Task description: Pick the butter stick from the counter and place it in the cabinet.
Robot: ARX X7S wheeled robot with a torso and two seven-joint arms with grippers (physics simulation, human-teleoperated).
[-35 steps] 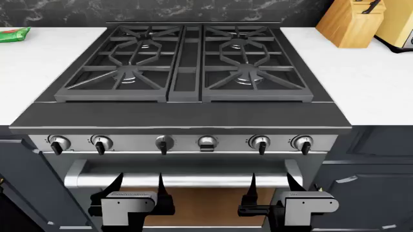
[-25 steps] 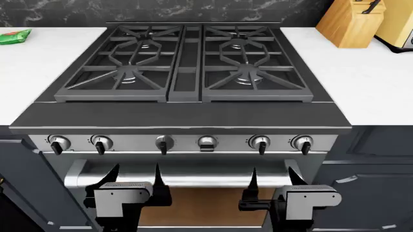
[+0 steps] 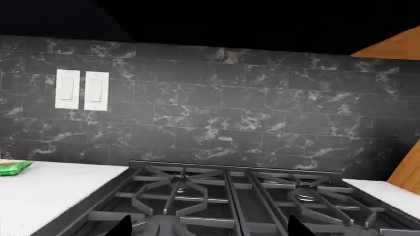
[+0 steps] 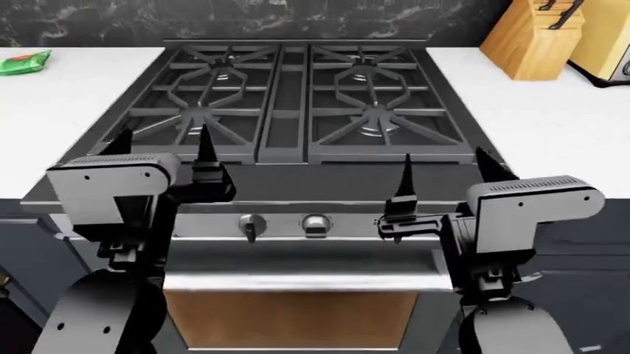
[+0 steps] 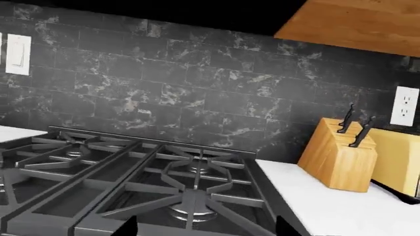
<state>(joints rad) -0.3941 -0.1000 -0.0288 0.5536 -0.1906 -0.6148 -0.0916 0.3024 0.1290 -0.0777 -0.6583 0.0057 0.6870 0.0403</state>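
Note:
The butter stick is not in any view. The white counter (image 4: 59, 110) runs on both sides of the stove and also shows in the left wrist view (image 3: 46, 191) and the right wrist view (image 5: 328, 206). My left gripper (image 4: 164, 144) is open and empty, raised over the stove's front left edge. My right gripper (image 4: 446, 166) is open and empty at the stove's front right edge. In the left wrist view (image 3: 210, 228) and the right wrist view (image 5: 206, 228) only the dark fingertips show, wide apart above the burner grates.
The black gas stovetop (image 4: 285, 96) fills the middle. A green chip bag (image 4: 25, 63) lies on the far left counter. A wooden knife block (image 4: 536, 37) and a yellow appliance (image 4: 606, 44) stand at the back right. A wooden cabinet (image 5: 354, 24) hangs above.
Both arms have risen from in front of the oven door to the level of the stove's front edge. Both grippers stay open and empty.

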